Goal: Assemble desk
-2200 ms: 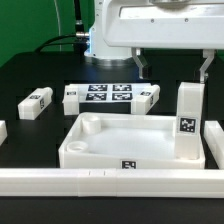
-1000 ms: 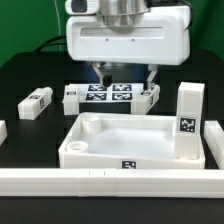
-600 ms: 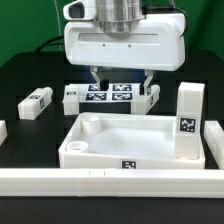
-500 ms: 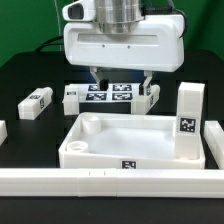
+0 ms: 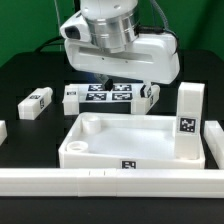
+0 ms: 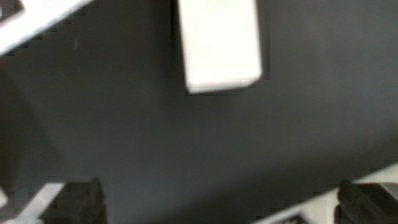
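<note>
The gripper (image 6: 222, 203) hangs over the far side of the black table (image 5: 30, 70), above the marker board (image 5: 108, 95). Its fingers are spread wide and hold nothing. The desk tabletop (image 5: 130, 150) sits near, in the middle, with one leg (image 5: 187, 118) standing up in its right corner. Another leg (image 5: 150, 97) lies just right of the marker board. The gripper looks tilted. If it comes down crooked, a finger could shove that lying leg away instead of catching it.
</note>
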Available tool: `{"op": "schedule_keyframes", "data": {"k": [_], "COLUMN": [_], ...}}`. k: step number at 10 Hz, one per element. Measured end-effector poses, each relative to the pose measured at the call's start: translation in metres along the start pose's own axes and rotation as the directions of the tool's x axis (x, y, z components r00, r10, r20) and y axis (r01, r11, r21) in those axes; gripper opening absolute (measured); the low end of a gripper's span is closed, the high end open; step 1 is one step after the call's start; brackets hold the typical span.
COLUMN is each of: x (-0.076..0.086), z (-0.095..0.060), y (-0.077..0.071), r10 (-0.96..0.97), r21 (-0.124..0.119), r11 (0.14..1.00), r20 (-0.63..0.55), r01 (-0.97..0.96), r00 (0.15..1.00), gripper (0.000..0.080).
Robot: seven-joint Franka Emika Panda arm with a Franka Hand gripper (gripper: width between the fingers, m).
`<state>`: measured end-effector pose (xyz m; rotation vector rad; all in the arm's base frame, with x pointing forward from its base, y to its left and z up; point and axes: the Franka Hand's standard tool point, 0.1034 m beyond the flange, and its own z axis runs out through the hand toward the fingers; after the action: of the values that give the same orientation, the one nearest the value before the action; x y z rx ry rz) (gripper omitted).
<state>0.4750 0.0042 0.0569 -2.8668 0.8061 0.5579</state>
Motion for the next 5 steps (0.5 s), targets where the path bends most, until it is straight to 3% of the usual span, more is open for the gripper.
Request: {"op": "schedule_keyframes", "data": {"k": [3,5], "x": [0.0013,-0.003], "z": [0.0023,0.0071], "y": [0.0106,0.0054], "r10": [0.015,-0.027], "r21": [-0.022,-0.014], "r11": [1.0,0.999], "r20": [0.167,0.148], "r01": [-0.011,0.029], "r00": [0.986,0.989], "gripper": [0.0649,0.0649]}}
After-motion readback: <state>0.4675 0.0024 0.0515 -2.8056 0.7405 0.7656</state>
